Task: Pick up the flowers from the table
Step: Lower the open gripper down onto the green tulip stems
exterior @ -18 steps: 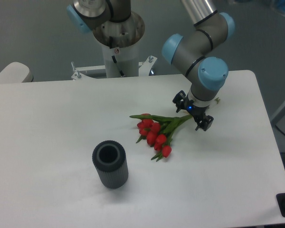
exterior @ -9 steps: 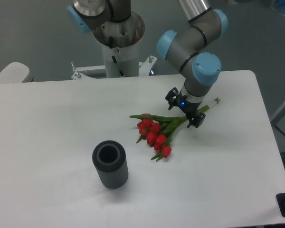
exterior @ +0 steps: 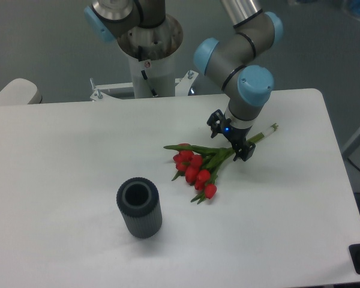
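The flowers, a bunch of red tulip buds with green leaves, lie flat on the white table right of centre. Their bound green stems run up and to the right, ending near the table's back right. My gripper hangs over the stems just past the leaves, its black fingers spread apart on either side of the stems. The fingers stand open and hold nothing.
A dark grey ribbed cylinder stands upright at the front, left of the flowers. The arm's base post rises behind the table's back edge. A pale rounded object sits at the far left.
The gripper has moved left along the stems, from farther up them toward the leaves. The flowers and the cylinder have not moved.
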Motion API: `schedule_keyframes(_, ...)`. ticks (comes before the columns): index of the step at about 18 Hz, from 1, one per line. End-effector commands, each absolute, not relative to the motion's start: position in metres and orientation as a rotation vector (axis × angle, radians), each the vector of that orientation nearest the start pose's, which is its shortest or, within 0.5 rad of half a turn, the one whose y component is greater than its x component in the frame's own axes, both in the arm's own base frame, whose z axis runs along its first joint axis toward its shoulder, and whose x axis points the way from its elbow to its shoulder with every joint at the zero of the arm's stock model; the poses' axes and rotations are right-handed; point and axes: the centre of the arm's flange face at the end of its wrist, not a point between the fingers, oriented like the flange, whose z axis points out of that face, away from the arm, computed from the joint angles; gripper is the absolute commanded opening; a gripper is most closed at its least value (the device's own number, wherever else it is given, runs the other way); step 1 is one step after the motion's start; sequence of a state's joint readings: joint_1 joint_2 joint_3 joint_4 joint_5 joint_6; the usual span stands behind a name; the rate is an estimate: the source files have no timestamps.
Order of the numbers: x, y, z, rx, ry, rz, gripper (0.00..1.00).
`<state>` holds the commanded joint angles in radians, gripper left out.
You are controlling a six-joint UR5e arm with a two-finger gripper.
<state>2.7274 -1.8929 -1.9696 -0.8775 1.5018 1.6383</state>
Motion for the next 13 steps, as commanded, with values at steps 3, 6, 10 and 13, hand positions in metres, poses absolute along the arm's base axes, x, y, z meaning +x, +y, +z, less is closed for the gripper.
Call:
schedule_keyframes(3,-0.422,0.339,0.201,-2.988,0.742,-0.074,1.00)
schedule_keyframes(6,-0.418,0.335,0.190,-2.993,0.732,-0.104,1.00)
schedule_keyframes(10,-0.418,0.337,0.190,-2.993,0.715,-0.092,1.00)
schedule_keyframes(13,-0.419,0.339,0.188,-2.988,0.715,-0.077,0.94)
